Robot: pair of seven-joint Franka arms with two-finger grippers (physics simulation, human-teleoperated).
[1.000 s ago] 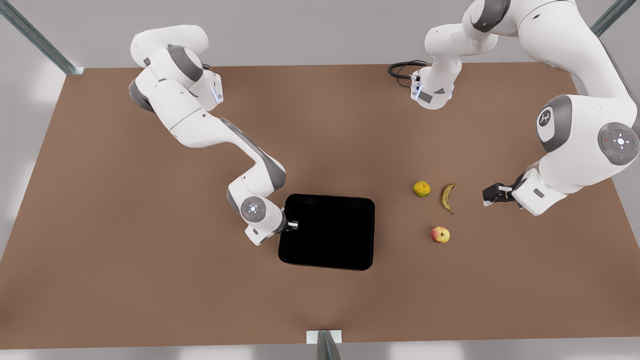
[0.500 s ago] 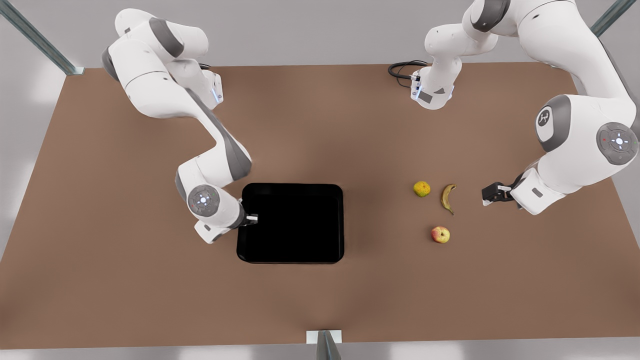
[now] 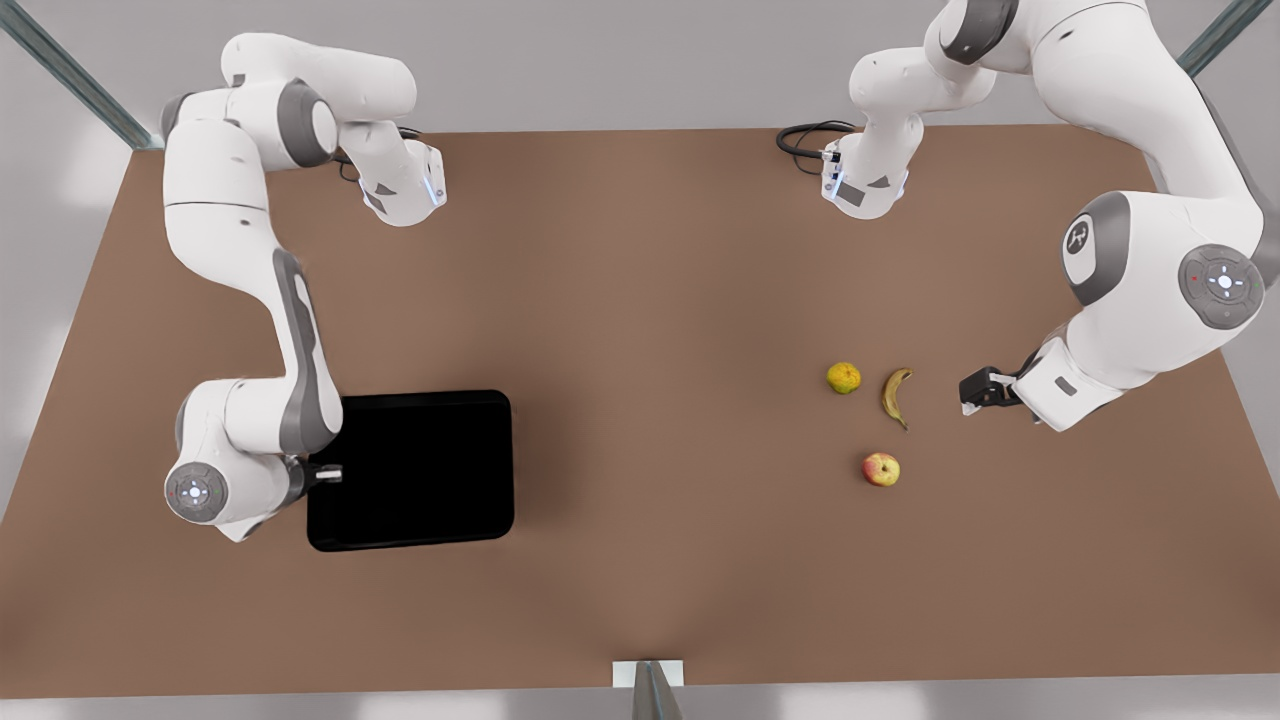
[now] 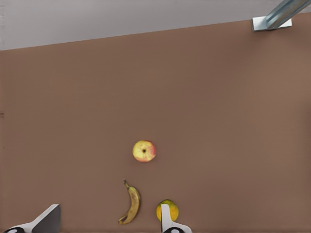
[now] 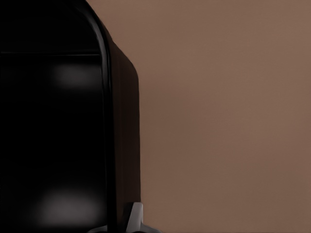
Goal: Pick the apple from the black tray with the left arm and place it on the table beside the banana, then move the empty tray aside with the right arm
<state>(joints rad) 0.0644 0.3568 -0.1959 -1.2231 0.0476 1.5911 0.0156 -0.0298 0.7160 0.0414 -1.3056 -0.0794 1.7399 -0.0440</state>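
The large glossy black rectangular tray (image 3: 410, 470) lies flat on the wide matte brown desk (image 3: 640, 300) toward the front view's left, with nothing in it. The right arm's black two-finger hand (image 3: 328, 473) is clenched on the tray's rim at its edge on the front view's left; the right wrist view shows a pale fingertip (image 5: 134, 216) against the tray's outer wall (image 5: 124, 121).

Well apart, toward the front view's right, three fruits lie on bare desk: the small red-and-yellow apple (image 3: 881, 469), the curved brown-patched banana (image 3: 896, 396) near it, and a round yellow-green citrus fruit (image 3: 844, 377) just beside the banana. None touch.

The left arm's hand (image 3: 972, 393) hovers near the banana with its fingers (image 4: 165, 218) spread, holding nothing. Nothing stands between tray and fruits.
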